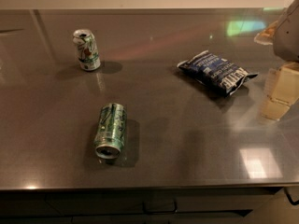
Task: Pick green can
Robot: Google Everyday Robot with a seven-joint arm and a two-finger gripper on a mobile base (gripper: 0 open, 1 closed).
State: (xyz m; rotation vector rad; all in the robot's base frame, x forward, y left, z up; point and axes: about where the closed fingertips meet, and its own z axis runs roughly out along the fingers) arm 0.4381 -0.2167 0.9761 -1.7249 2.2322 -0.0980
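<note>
Lying nearest the camera, the green can (110, 130) is resting on its side in the lower left-centre of the frame, on the grey counter (187, 143). Its long axis is running almost straight up and down the frame, with the near end leaning slightly to the left. The silver end with the dark mouth is pointing toward the camera and the lower edge, and the other end is pointing away toward the back of the counter. Dark squiggly marks are winding across its metallic green side, but no word on it is reading clearly. In the upper left a white can (86, 49) is standing upright, showing green and red marks whose writing is too small to make out. Right of centre, in the upper half, a dark blue bag (216, 71) is lying flat, carrying white lettering that cannot be read with any certainty. At the right edge the gripper (279, 94) is hanging over the counter, just beside the bag and well apart from the green can; it is fully open and is not holding anything.
</note>
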